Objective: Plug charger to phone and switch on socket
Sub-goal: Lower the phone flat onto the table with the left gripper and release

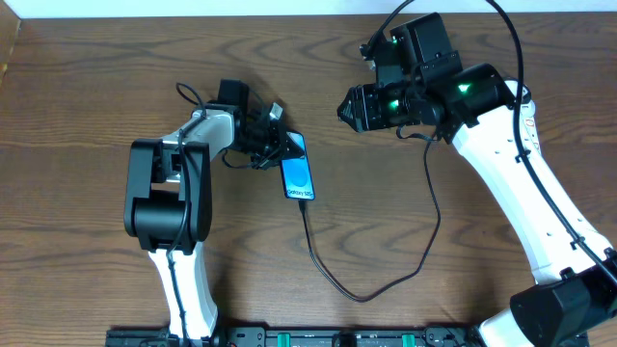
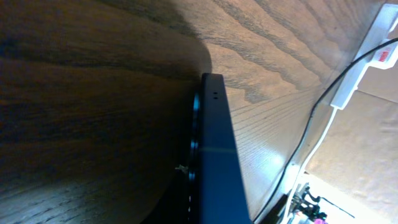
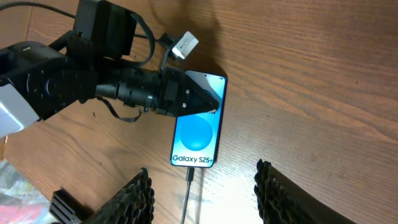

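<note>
The phone (image 1: pixel 299 174) is held just above the wooden table with its blue "Galaxy S25" screen (image 3: pixel 198 134) facing up. The charger's black cable (image 1: pixel 333 280) has its plug tip (image 3: pixel 189 177) in the phone's bottom edge; it loops forward and runs back up under the right arm. My left gripper (image 1: pixel 277 141) is shut on the phone's top end (image 3: pixel 200 99), and the left wrist view shows the phone edge-on (image 2: pixel 217 155). My right gripper (image 1: pixel 350 108) is open and empty (image 3: pixel 203 169), its fingers apart well above the table, off to the right of the phone. The socket (image 2: pixel 385 31), with a red marking, and the white adapter (image 2: pixel 344 93) show in the left wrist view.
The right arm (image 1: pixel 501 164) covers the table's back right, where the cable ends. A white wall or board edge (image 1: pixel 289 8) runs along the far side. A thin white cord (image 2: pixel 317 146) runs beside the black cable.
</note>
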`<state>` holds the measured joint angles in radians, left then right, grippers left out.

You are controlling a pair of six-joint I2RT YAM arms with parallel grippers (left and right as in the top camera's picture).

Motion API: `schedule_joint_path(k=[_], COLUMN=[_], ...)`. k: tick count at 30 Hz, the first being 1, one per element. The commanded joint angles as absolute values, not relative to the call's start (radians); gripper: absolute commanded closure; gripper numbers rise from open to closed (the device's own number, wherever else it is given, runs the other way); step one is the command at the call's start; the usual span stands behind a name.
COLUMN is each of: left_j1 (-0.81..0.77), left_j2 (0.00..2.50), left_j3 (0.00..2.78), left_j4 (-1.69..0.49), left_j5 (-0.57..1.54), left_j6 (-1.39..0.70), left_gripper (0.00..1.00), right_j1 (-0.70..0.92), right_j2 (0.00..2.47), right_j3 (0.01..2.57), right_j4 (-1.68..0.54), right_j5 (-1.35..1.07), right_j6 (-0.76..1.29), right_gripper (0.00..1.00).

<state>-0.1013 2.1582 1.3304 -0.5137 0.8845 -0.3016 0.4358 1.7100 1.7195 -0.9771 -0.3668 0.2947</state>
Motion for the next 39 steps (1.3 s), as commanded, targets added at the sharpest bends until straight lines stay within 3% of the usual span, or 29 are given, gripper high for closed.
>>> schedule_joint_path(k=[1, 10, 14, 18, 23, 39], left_j1=[-0.106, -0.106, -0.106, -0.106, -0.106, -0.106], left_j2=[2.168, 2.168, 2.168, 2.168, 2.167, 2.158], left_j3=[1.326, 1.326, 1.326, 1.326, 1.326, 1.343], left_j4=[-0.531, -0.538, -0.538, -0.542, -0.546, -0.591], left_j5=[0.765, 0.712, 0.682, 0.626, 0.589, 0.485], left_j6=[-0.307, -0.307, -0.307, -0.307, -0.307, -0.311], left_gripper=[0.87, 0.83, 0.73, 0.58, 0.48, 0.39], right_j1=[0.434, 0.434, 0.434, 0.434, 0.434, 0.434], right_j2=[1.7, 1.7, 1.7, 1.7, 1.7, 1.7], right_j3=[1.733, 1.733, 1.733, 1.733, 1.733, 1.733], right_j4=[-0.981, -0.981, -0.981, -0.982, -0.982, -0.986], right_j5=[-0.364, -0.364, -0.354, -0.345, -0.345, -0.342], right_j6=[0.275, 0.273, 0.272, 0.272, 0.272, 0.272], right_gripper=[0.48, 0.48, 0.47, 0.47, 0.47, 0.47])
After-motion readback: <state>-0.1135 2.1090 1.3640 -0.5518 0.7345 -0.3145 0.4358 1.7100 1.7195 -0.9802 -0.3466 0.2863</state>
